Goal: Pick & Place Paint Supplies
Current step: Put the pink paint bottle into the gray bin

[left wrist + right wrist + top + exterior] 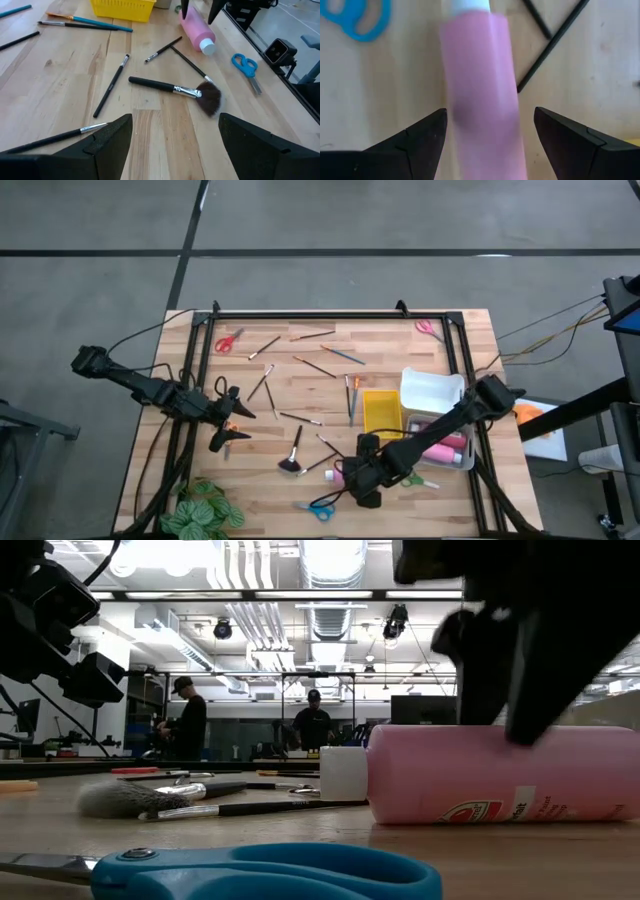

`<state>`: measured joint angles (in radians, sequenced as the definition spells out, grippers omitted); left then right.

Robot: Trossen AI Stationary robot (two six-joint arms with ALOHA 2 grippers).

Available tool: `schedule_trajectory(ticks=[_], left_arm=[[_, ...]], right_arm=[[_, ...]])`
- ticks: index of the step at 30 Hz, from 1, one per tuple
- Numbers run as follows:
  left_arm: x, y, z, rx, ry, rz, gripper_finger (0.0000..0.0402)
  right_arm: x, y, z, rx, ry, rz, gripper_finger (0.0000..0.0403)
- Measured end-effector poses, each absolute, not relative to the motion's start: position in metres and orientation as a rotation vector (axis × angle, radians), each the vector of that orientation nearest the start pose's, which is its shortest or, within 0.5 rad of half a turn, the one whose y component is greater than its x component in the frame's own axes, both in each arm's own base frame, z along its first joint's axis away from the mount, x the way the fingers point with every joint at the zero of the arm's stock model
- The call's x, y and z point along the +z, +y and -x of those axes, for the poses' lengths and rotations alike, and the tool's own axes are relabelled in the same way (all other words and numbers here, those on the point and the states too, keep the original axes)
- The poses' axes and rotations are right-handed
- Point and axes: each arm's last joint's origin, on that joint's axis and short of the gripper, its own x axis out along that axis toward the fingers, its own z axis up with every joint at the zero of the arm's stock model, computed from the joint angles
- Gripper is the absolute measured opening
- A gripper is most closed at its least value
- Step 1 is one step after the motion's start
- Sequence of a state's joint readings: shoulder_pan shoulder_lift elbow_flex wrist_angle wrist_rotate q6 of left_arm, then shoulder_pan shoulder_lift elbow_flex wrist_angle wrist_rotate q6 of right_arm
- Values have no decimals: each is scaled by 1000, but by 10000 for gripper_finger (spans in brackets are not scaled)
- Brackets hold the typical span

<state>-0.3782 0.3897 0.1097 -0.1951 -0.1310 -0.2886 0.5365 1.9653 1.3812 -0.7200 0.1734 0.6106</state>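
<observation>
A pink, white-capped paint bottle (480, 90) lies on its side on the wood near the table's near edge (337, 477) (470, 775). My right gripper (490, 112) (364, 478) is open and low over it, one finger on each side of the bottle's body. My left gripper (175, 120) (228, 425) is open and hovers near the table's left side. It faces the fluffy black brush (185, 91) (292, 455), which lies flat. Thin brushes (320, 365) lie scattered across the middle. Blue scissors (320, 508) lie near the near edge.
A yellow tray (381, 412) and a white tray (432, 390) stand right of centre, with another pink bottle (445, 448) in a clear tray beside them. Red scissors (228, 342) and pink scissors (430, 329) lie at the far corners. A leafy plant (203, 510) sits near-left. People stand in the room behind.
</observation>
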Motion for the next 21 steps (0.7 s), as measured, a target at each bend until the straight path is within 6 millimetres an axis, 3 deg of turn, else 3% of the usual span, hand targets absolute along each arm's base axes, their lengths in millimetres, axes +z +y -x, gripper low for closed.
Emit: schedule_trajectory(ticks=[6, 12, 21], left_arm=[[150, -38, -107, -174, 491, 162, 300], [150, -38, -107, -174, 491, 162, 300], [150, -38, -107, -174, 492, 162, 300]], right_arm=[[151, 194, -335, -68, 1311, -68, 297], [152, 194, -334, -64, 1312, -82, 292], [152, 194, -334, -64, 1313, -81, 209]])
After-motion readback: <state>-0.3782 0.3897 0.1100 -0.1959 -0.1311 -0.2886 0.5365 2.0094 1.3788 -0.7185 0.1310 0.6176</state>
